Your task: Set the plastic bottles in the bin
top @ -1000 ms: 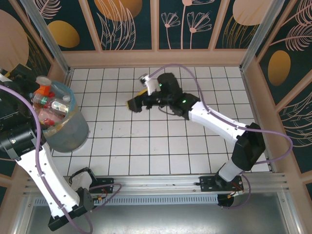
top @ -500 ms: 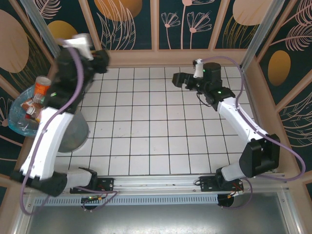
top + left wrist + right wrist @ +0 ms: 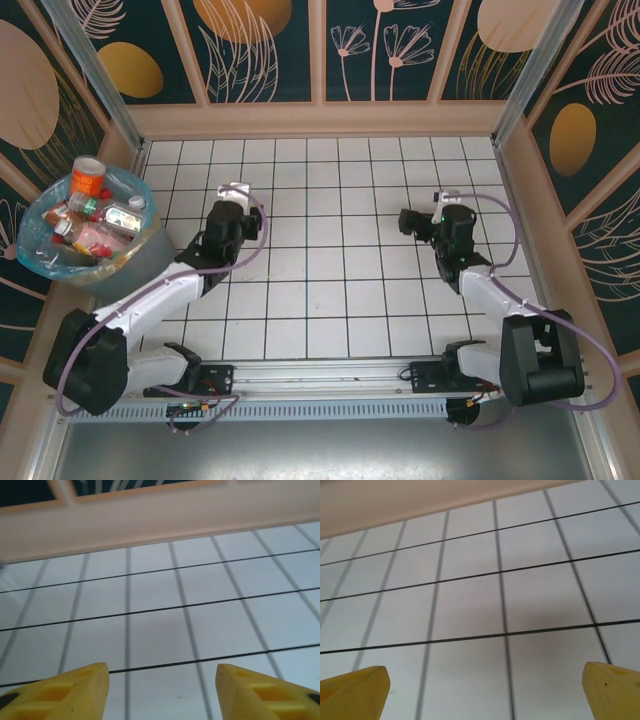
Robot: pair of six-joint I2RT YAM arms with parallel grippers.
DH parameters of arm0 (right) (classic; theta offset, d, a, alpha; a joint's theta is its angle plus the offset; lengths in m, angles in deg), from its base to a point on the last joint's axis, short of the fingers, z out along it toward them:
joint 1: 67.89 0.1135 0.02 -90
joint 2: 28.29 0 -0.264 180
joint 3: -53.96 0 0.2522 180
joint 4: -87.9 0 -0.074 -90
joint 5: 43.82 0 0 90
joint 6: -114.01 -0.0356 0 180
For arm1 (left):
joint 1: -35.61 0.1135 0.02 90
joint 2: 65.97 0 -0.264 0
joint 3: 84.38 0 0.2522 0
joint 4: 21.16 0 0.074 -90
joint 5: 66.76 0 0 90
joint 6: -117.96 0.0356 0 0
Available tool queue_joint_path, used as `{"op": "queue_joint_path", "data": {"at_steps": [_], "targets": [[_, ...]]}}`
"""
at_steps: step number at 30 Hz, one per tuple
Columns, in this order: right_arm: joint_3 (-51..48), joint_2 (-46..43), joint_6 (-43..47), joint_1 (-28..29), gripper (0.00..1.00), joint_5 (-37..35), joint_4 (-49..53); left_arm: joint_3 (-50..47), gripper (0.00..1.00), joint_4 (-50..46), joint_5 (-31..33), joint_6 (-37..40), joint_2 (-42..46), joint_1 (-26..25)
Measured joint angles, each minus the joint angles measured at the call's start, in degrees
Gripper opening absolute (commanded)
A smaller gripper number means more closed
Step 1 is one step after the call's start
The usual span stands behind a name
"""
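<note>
The bin (image 3: 135, 262), round and grey with a light-blue bag liner, stands at the far left of the tiled table. Several plastic bottles (image 3: 92, 212) with red and orange labels lie heaped inside it, one orange-capped bottle (image 3: 88, 176) sticking up at the back. My left gripper (image 3: 222, 222) hangs well above the tiles to the right of the bin. Its yellow fingers (image 3: 75, 692) stand apart with only bare tile between them (image 3: 162, 669). My right gripper (image 3: 408, 221) is over the right half of the table, open wide (image 3: 485, 669) and empty.
A raised beige ledge (image 3: 320, 118) and patterned wall panels close off the back and sides of the table. White tiles (image 3: 320, 270) stretch between the two arms. Metal posts stand at the back corners (image 3: 95, 70).
The left arm came down from beside the bin to well above the tiles and its jaws widened. The right arm drew back to the right. The bin has not moved.
</note>
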Motion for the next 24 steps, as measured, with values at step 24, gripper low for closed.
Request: {"op": "queue_joint_path", "data": {"at_steps": [24], "targets": [[-24.5,13.88,8.37,-11.8,0.99,12.02,-56.65,-24.92,0.68,42.8,-14.86,6.16,-6.64,20.09]]}}
